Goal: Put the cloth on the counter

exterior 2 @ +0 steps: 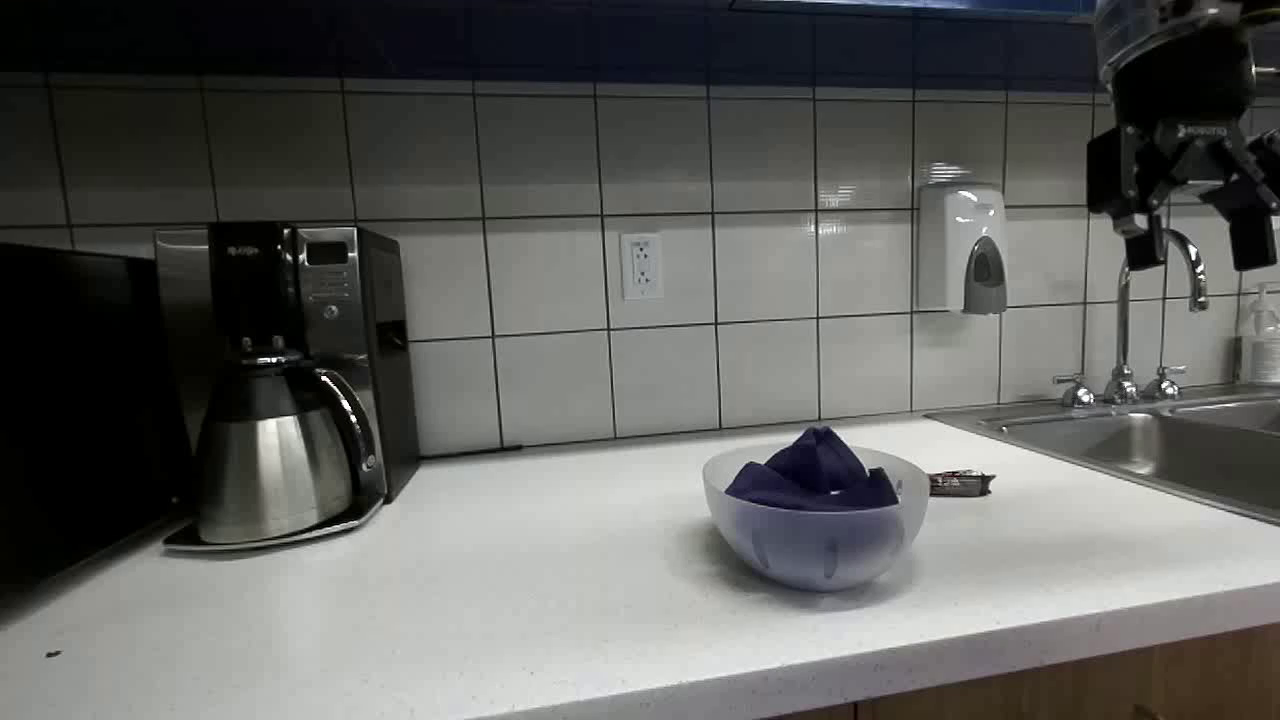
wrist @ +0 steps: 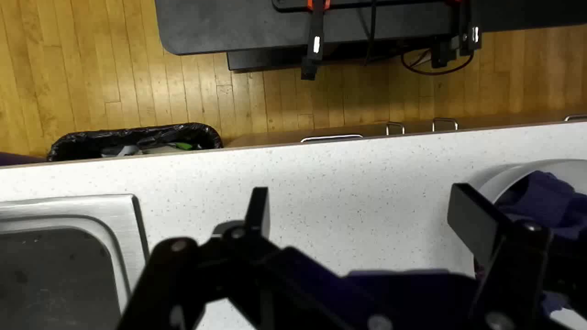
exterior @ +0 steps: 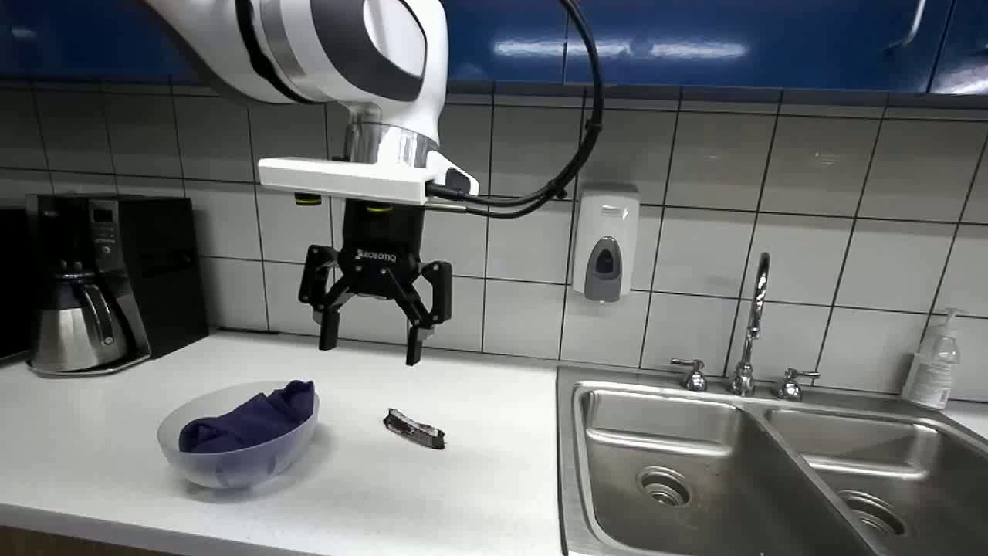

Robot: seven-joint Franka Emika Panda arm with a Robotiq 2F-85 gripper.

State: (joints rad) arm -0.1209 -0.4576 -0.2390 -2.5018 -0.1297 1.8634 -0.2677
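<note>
- While the fingers [exterior: 414,347] hang spread with nothing between them, the cloth [exterior: 251,422] lies inside the bowl [exterior: 243,465], below and off to one side of them; a straight descent would likely miss it.
- If one finger lands on the rim, it could tip or shove the bowl, which seems light.
- Should they pinch the bowl's wall along with the fabric, both might lift together.
- A shallow bite on a single fold could let the cloth slip back in or snag on the rim.
- Released carelessly, it might land over the wrapped bar [exterior: 414,429], which sits on the tabletop [exterior: 486,498] lower than the fingers.
- The cloth looks dark purple-blue, matte and soft, loosely bunched, its folds peaking above the rim, well under the fingers' height.
</note>
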